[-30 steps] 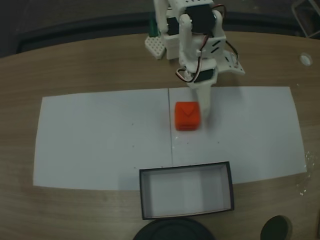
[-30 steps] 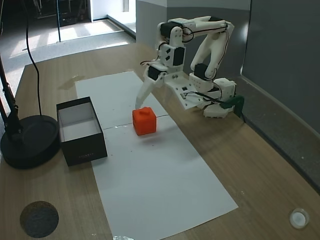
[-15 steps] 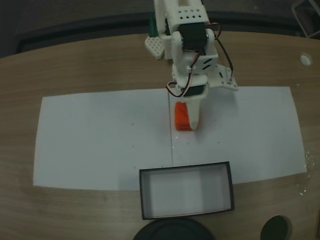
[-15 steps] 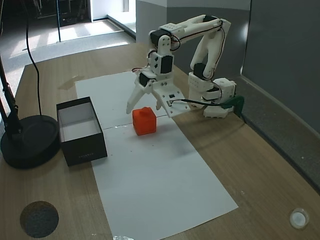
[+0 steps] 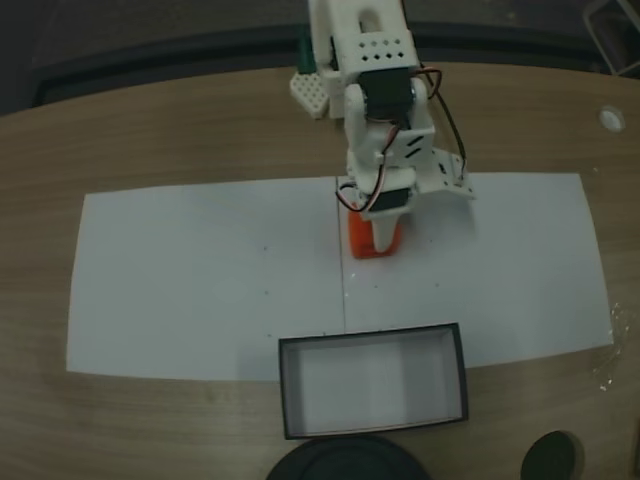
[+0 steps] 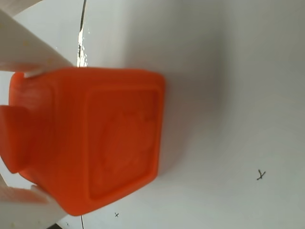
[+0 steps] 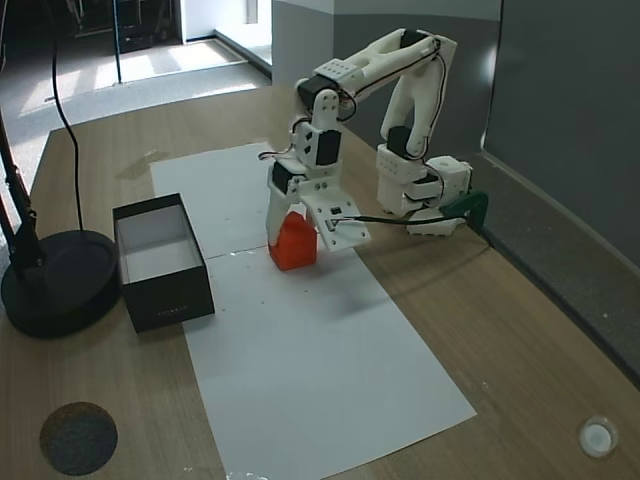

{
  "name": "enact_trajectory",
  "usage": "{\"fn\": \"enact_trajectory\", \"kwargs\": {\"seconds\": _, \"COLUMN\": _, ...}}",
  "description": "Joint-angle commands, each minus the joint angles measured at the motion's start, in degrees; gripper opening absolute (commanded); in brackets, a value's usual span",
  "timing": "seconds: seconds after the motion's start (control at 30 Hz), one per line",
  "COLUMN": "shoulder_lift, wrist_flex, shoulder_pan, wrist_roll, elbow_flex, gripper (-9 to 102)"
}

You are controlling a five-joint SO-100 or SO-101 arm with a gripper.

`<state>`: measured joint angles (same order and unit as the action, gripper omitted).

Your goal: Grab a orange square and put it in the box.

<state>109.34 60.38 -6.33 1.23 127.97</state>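
Note:
The orange square (image 5: 360,240) rests on the white paper (image 5: 200,270) near its centre seam, also seen from the side (image 7: 296,247). My white gripper (image 5: 378,240) has come down over it (image 7: 290,235). In the wrist view the orange square (image 6: 109,143) is very close, with one white finger (image 6: 28,47) against its upper side and the other pressed to its lower side, so the gripper (image 6: 52,136) is shut on it. The box (image 5: 372,335), black-walled with a pale floor, sits empty at the paper's near edge, to the left of the cube in a fixed view (image 7: 170,300).
A round black lamp base (image 7: 50,285) stands just beyond the box (image 5: 345,460). A dark disc (image 7: 78,437) and a small white cap (image 7: 597,436) lie on the wooden table. The arm's base (image 7: 430,190) is behind the cube.
The gripper swung over the cube, dropped down around it, and its fingers closed in against the sides. The cube has stayed in place on the paper.

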Motion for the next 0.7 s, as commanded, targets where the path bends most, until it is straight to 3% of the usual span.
{"fn": "enact_trajectory", "kwargs": {"seconds": 0.0, "shoulder_lift": 0.3, "wrist_flex": 0.0, "shoulder_pan": 0.2, "wrist_roll": 0.1, "elbow_flex": -1.0, "gripper": 5}}
{"fn": "enact_trajectory", "kwargs": {"seconds": 0.3, "shoulder_lift": 4.4, "wrist_flex": 16.5, "shoulder_pan": 0.4, "wrist_roll": 0.0, "elbow_flex": -41.0, "gripper": 5}}
{"fn": "enact_trajectory", "kwargs": {"seconds": 0.43, "shoulder_lift": 3.3, "wrist_flex": 15.9, "shoulder_pan": 0.4, "wrist_roll": 0.0, "elbow_flex": -56.5, "gripper": 5}}
{"fn": "enact_trajectory", "kwargs": {"seconds": 0.67, "shoulder_lift": -12.5, "wrist_flex": 11.3, "shoulder_pan": 1.7, "wrist_roll": -0.4, "elbow_flex": -66.5, "gripper": 5}}
